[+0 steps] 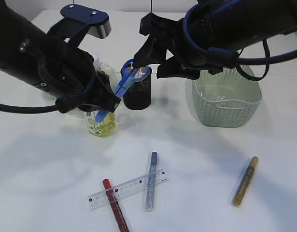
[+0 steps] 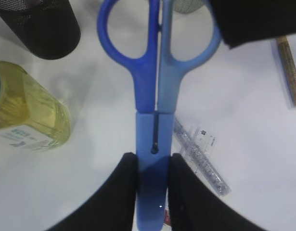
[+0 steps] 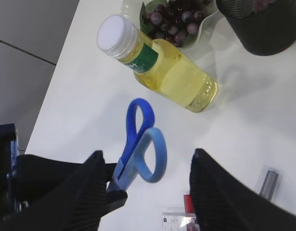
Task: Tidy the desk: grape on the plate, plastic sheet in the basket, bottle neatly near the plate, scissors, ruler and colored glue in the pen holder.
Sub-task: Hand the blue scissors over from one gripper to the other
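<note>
In the exterior view, nearest the camera, the ruler (image 1: 127, 188) lies on the counter (image 1: 196, 159) under two glue sticks (image 1: 151, 181), a third at four o'clock. Above, the left claw (image 1: 104, 99) pinches the scissors (image 1: 125, 83) by the sheathed blades, loops tilted toward the pen holder (image 1: 137, 87) at one o'clock, probably for a handover. The right claw (image 1: 165, 60) hovers spread beside them.

Left wrist view: both fingers (image 2: 120, 192) clamp the sheath; bottle (image 2: 30, 118) at nine o'clock.

Right wrist view: spread fingers (image 3: 220, 192) flank the loops; grapes (image 3: 174, 17) sit plated at twelve.
</note>
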